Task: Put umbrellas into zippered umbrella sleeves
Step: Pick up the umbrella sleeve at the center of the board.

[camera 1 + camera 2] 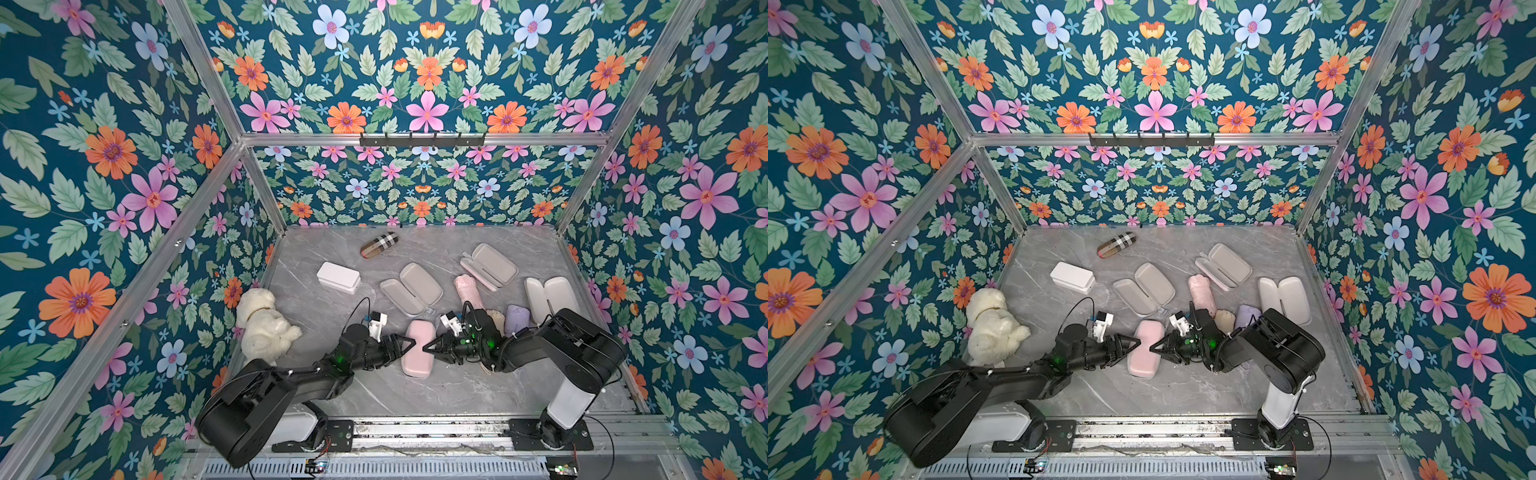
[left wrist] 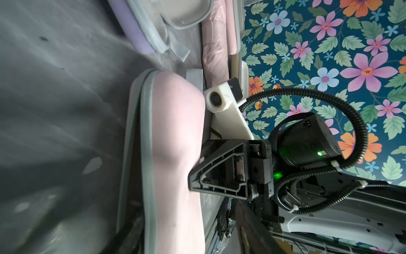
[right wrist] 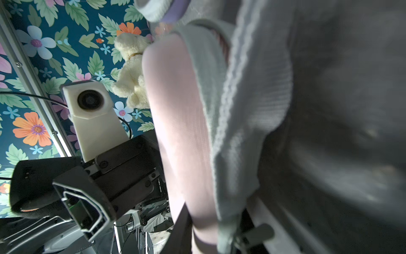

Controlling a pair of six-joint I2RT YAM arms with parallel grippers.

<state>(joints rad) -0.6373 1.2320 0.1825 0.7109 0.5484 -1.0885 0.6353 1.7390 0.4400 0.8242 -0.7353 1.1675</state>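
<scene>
Grey marble table [image 1: 374,390]: one pink case [image 1: 417,353] lies shut at the centre, probably already filled. Three cases [image 1: 411,289] [image 1: 492,264] [image 1: 548,295] lie open and empty, and three umbrellas [image 1: 466,291] [image 1: 497,318] [image 1: 516,319] lie loose near them. At the shut case, the left gripper [image 1: 409,344] looks spread astride one edge, while the right gripper [image 1: 428,349] touches the opposite side, with its jaws' gap unclear.

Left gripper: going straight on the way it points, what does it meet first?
The closed pink sleeve, lying directly before the left gripper; whether they touch is unclear.
</scene>
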